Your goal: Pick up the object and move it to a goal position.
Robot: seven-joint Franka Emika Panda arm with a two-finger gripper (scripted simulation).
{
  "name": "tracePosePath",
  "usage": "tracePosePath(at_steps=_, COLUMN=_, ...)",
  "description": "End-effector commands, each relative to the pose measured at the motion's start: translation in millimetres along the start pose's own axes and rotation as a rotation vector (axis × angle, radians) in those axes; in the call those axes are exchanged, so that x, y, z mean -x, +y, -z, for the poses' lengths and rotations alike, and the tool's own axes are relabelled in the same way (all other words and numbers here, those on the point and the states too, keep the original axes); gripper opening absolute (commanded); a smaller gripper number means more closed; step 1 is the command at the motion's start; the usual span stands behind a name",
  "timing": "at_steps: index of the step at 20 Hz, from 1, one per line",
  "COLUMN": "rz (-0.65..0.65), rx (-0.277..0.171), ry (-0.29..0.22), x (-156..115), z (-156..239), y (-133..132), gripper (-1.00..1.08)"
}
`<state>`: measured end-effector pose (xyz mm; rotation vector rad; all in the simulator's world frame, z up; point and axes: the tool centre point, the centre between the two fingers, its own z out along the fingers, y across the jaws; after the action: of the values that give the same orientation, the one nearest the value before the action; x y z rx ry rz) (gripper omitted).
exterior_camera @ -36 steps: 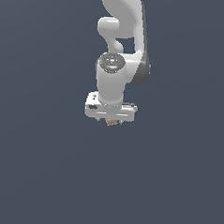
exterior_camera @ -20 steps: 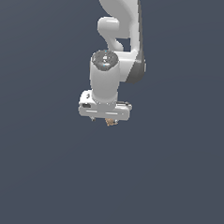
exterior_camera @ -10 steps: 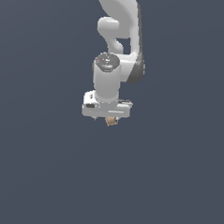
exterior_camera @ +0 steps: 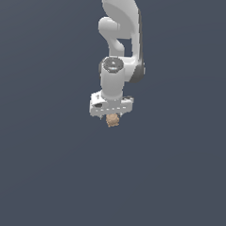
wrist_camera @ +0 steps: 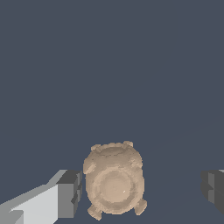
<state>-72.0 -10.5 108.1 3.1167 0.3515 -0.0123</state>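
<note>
The white two-fingered gripper point(wrist_camera: 142, 190) is spread wide around the small tan-brown mottled rounded lump point(wrist_camera: 114, 180), which sits between the fingers, nearly touching one dark pad point(wrist_camera: 70, 191) and well apart from the other. Centring is advised before closing. The ringed face is turned towards the wrist camera; its long axis cannot be told.

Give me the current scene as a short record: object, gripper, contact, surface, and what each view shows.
object: tan-brown lump, mottled, ring marking on the face toward the wrist camera
gripper: open, fingers on either side of the lump
contact: one finger close beside the lump, the other clearly apart; no grasp yet
surface: plain dark grey ground
exterior view: arm pointing down, lump showing just under the gripper
goal marker: none visible
</note>
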Motion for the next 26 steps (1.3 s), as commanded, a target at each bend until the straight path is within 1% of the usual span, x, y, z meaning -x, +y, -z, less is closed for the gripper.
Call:
tracePosePath(at_steps=1, rz=0.042, rx=-0.001, ry=0.003, x=11, z=-7, y=-6, gripper=1.00)
tracePosePath(at_steps=6, rz=0.096, rx=-0.003, ry=0.007, x=25, z=-15, y=-13, gripper=1.00)
tracePosePath(at_steps=10, rz=0.116, rx=-0.004, ry=0.008, x=31, z=-18, y=-16, gripper=1.00)
tracePosePath(at_steps=17, rz=0.115, rx=-0.004, ry=0.008, x=31, z=-23, y=-16, gripper=1.00)
tracePosePath(at_steps=26, rz=0.118, rx=-0.004, ry=0.008, x=32, z=-60, y=-17, gripper=1.00)
